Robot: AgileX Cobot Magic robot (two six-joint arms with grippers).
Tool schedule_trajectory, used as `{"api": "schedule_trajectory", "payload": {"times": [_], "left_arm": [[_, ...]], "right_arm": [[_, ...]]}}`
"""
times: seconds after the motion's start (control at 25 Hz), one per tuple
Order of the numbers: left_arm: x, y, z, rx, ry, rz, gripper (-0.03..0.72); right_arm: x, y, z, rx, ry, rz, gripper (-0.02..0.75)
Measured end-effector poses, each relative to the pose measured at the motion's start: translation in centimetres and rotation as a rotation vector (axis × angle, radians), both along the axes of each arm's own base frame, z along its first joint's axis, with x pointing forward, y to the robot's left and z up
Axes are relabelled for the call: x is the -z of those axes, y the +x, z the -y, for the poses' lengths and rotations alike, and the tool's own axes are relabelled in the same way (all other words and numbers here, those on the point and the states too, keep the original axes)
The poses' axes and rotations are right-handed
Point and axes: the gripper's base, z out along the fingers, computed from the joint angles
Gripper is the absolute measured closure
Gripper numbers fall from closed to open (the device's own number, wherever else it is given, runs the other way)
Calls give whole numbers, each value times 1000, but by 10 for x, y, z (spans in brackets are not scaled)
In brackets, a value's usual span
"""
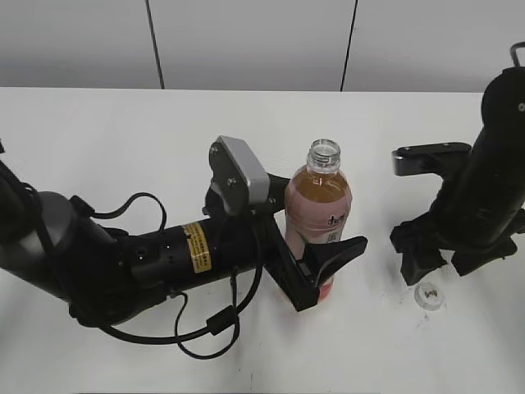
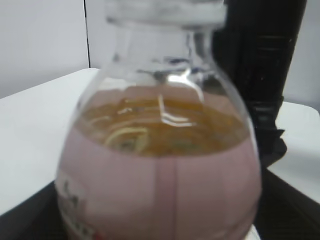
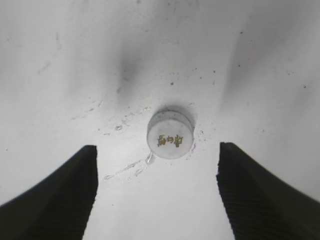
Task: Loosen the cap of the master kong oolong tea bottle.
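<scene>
The oolong tea bottle (image 1: 318,215) stands upright at the table's middle, amber tea inside, pink label, its neck open with no cap on it. My left gripper (image 1: 326,267) is open around the bottle's lower body; the left wrist view shows the bottle (image 2: 160,170) close up. The white cap (image 1: 428,295) lies top up on the table to the right of the bottle. My right gripper (image 1: 447,263) is open and empty just above the cap; in the right wrist view the cap (image 3: 170,134) lies between and beyond the two fingers (image 3: 157,195), touching neither.
The white table (image 1: 107,139) carries a few small wet streaks (image 3: 125,170) beside the cap. A grey panelled wall (image 1: 246,41) runs behind the table. The left arm's cable (image 1: 209,324) loops on the table near the front.
</scene>
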Motion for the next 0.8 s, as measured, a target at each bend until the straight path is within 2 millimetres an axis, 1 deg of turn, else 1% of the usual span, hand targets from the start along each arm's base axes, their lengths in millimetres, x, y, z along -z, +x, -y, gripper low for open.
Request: {"api": "schedule_trajectory", "payload": {"times": [0.12,0.28,0.36,0.6,0.8], "left_arm": [[0,-4,-5,-1,9,-10,96],[-1,-9,-20,-23,26,-32,97],[-2,-10,-29,-37,36,-42,97],[-13,-20,-54,-53,54,-30,99],[-22,-31,-75,-72,71,-13,129]], "right_arm": [[-13,-3,1,-3,9,28,182],[-28,-5,2,-8,19,72,182],[-33,-6,2,-9,23,83,182],[-44,-10,4,-11,31,109,182],[-53,-12,4,-11,40,137,182]]}}
